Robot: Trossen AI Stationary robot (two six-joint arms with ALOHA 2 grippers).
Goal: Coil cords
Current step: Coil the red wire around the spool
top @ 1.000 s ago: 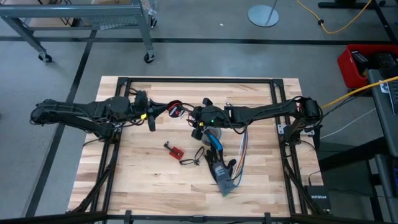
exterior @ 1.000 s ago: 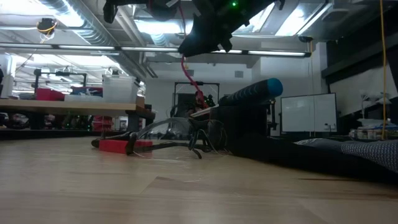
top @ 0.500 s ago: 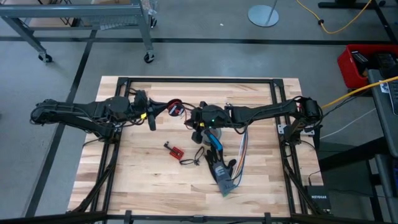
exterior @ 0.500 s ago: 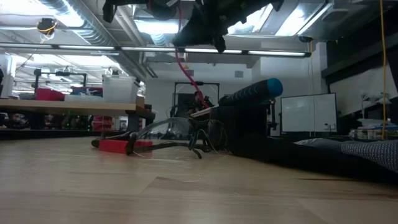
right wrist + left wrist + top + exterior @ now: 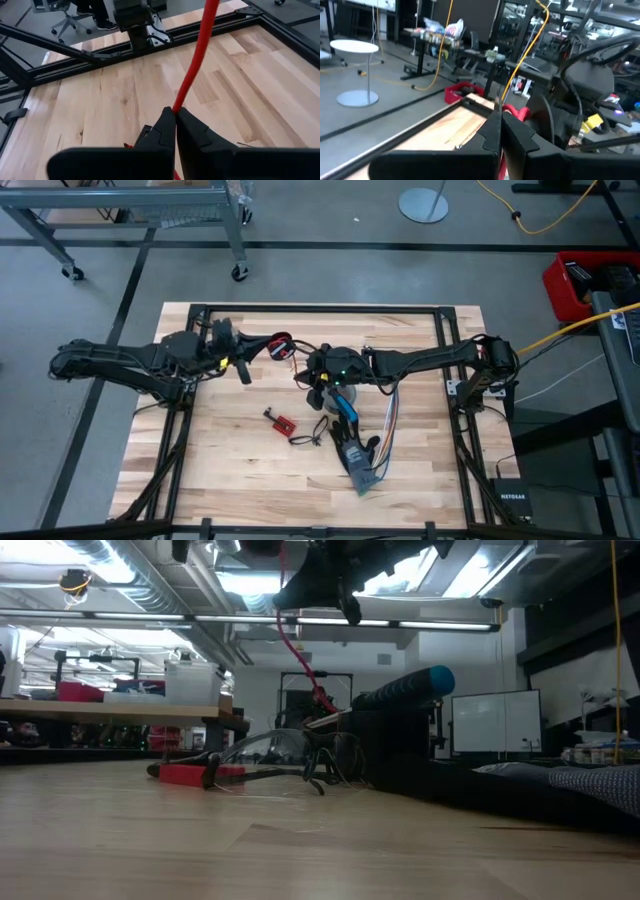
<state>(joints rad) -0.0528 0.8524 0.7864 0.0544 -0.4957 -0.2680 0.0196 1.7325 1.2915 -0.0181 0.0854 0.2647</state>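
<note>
The cord (image 5: 199,52) is judged light, thin and limp: it hangs in a soft curve between the two arms rather than holding a shape, so it will sag and swing when moved, and loops may spring apart unless kept under slight tension. Its sheath looks smooth, so a pinch across the strand is thought likely to slip if pulled hard. The better hold is judged to be on the strand close to the gathered bundle, or just beside a clip end, where the thicker part gives a stop.

In the right wrist view the strand shows as a red line running up from between the fingers (image 5: 165,127), which are closed on it. In the high view a small red-and-black bundle (image 5: 279,349) is seen held above the table (image 5: 240,470), between the two grippers near the far edge. In the low view a red length (image 5: 297,652) is seen dangling from the arms toward the table.

The right gripper (image 5: 316,376) is pinched shut on the cord at mid-table. The left gripper (image 5: 268,346) is also closed, just beside the bundle, and appears to hold it, with red showing at its fingers (image 5: 492,131).

A small red board (image 5: 281,421) lies untouched on the table nearer the front.
</note>
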